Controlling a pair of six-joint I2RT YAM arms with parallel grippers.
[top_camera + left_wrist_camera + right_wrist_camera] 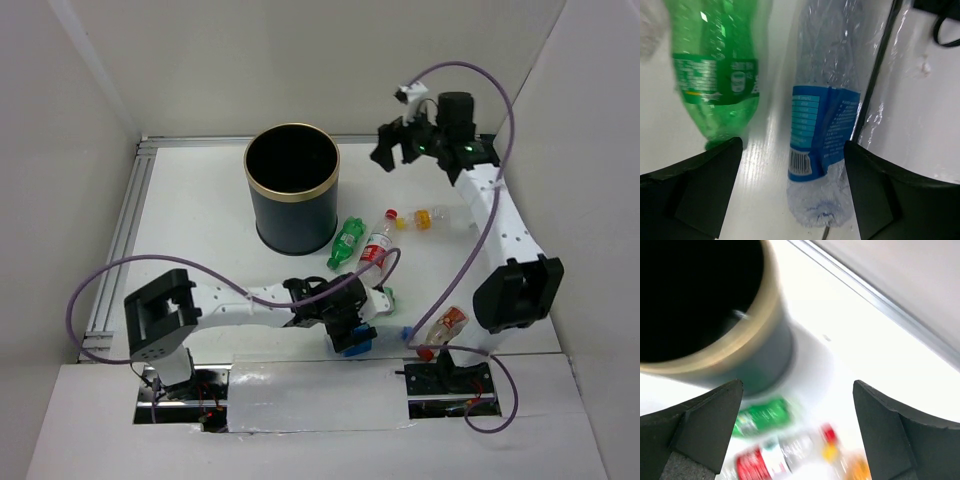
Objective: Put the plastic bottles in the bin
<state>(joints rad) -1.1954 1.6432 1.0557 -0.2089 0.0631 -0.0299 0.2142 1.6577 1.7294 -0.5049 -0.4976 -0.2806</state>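
The bin [292,190] stands upright at the back middle, dark with a gold rim. My left gripper [350,325] is low near the front, open, its jaws around the base of a clear blue-labelled bottle [822,130], without squeezing it [792,146]. A green bottle [715,75] lies just behind it, towards the right. Another green bottle [347,243], a red-white labelled bottle [376,248] and a yellow-labelled bottle [432,218] lie right of the bin. My right gripper [395,145] is open and empty, high beside the bin [797,385]; its view shows the bin [700,305] and, blurred, the green bottle [762,415].
One more clear bottle with a red-orange label [447,325] lies by the right arm's base. A purple cable [100,280] loops over the left side. White walls enclose the table; an aluminium rail [125,230] runs along the left edge.
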